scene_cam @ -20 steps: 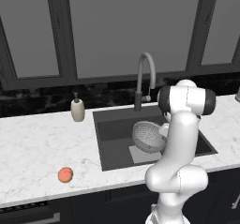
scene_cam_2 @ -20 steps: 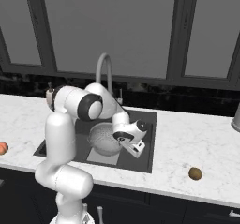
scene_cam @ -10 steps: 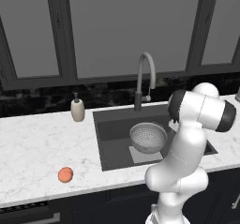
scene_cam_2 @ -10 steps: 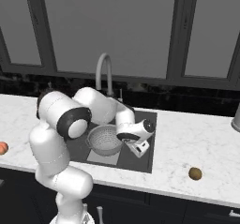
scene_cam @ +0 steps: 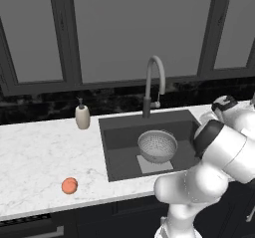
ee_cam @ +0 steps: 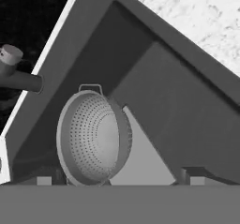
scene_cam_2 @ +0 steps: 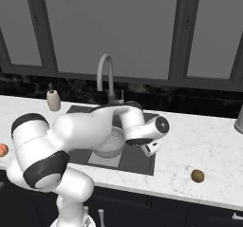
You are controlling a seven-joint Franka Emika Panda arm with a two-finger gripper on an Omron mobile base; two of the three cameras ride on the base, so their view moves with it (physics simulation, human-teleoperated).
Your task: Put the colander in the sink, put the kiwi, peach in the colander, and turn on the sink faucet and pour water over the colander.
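inside the sink (scene_cam: 119,145) the colander (scene_cam: 157,146) sits upright and empty, on the lighter patch at the bottom, just in front of the faucet (scene_cam: 154,84). left of the sink, the peach (scene_cam: 69,185) lies on the table (scene_cam: 35,157) near its front edge. right of the sink, the kiwi (scene_cam_2: 198,175) lies well apart. above the sink's right part the jaws (scene_cam_2: 151,148) hold nothing; how wide they stand, i cannot tell.
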